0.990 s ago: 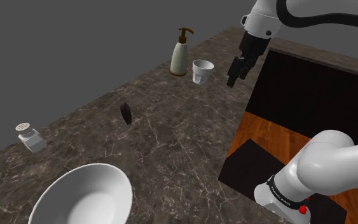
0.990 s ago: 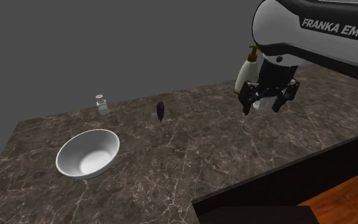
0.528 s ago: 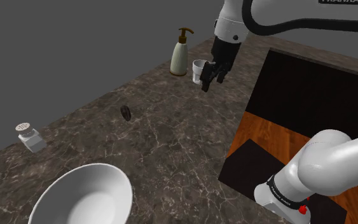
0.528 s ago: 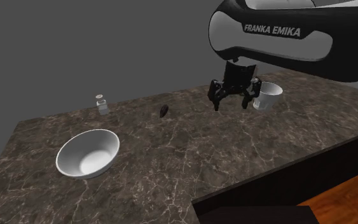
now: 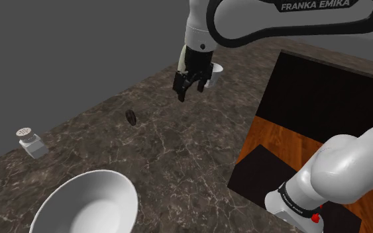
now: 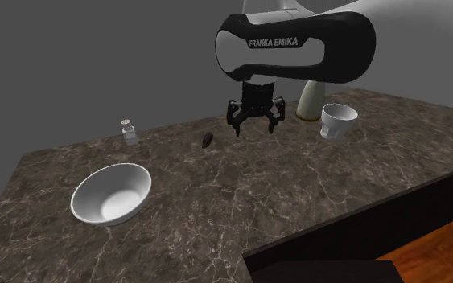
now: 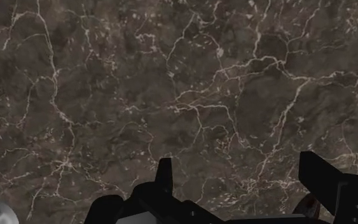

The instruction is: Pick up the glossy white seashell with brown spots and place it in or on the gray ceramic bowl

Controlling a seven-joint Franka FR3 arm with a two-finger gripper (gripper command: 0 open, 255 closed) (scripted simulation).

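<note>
Above the dark marbled surface (image 6: 297,185), the fingers (image 6: 234,126) stand apart with nothing between them. To one side of the fingers, toward the white bowl (image 6: 96,186), the small dark seashell (image 6: 207,140) lies on the surface, clear of both fingers. A white cup (image 6: 337,120) stands on the opposite side.

Arm (image 5: 244,25) outstretched, fingers (image 7: 164,173) apart, empty.
</note>
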